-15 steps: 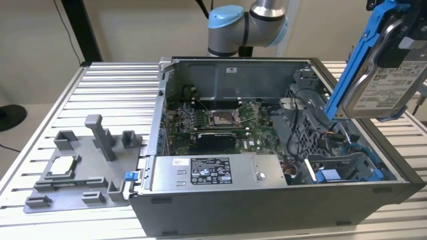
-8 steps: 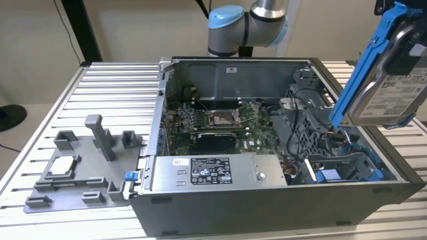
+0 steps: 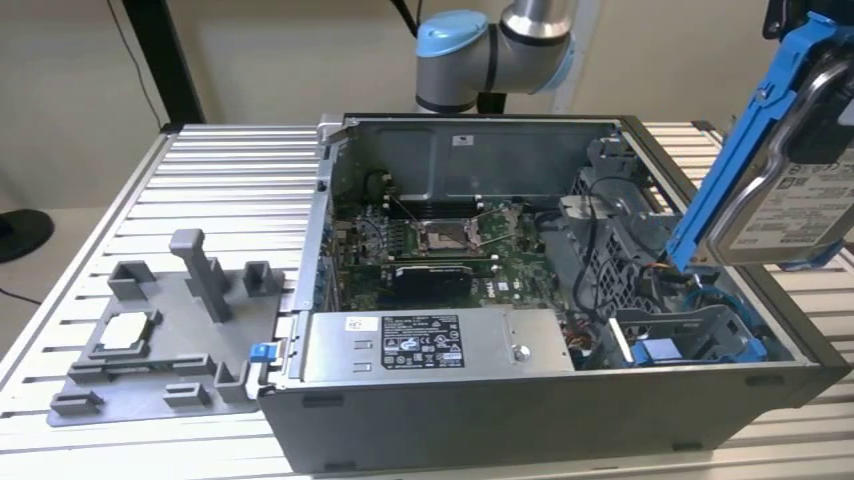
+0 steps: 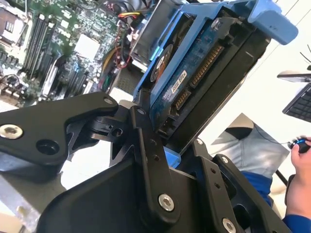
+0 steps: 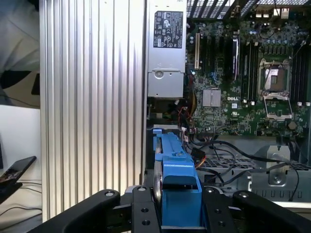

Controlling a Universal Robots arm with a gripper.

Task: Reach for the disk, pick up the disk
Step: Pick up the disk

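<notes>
from my station i saw the disk (image 3: 787, 200) lifted clear of the open computer case (image 3: 534, 400), hanging tilted above the case's corner on the exterior view's right. its silver face carried a white label with dark print i could not make out, and the blue bracket (image 3: 747, 130) ran up along its edge. in the second wrist view the gripper (image 4: 167, 141) was clamped on the disk (image 4: 204, 63), one black finger (image 4: 146, 145) pressed against the blue bracket side and the other on the far side, the drive's blue circuit board and gold connector pins facing the camera. a small white sticker with a barcode sat on that board; its characters were too fine for me to read. in the first wrist view the disk (image 5: 172, 179) stood edge-on between the black fingers, with the blue bracket (image 5: 180, 194) toward the lens.

below it, the motherboard (image 3: 441, 240) lay in the case with its bare processor socket near the middle. the silver power supply (image 3: 427, 345) sat along the front wall and bore a black label with white text and rows of certification marks, none of it legible to me. an empty blue drive bay (image 3: 681, 345) sat in the case beneath the lifted disk.

on the ribbed metal table (image 3: 227, 180), well apart from the disk on the exterior view's left, rested the grey plastic stand (image 3: 160, 340) with its upright posts. a person's hand (image 4: 301, 165) and blue sleeve showed at the edge of the second wrist view.
</notes>
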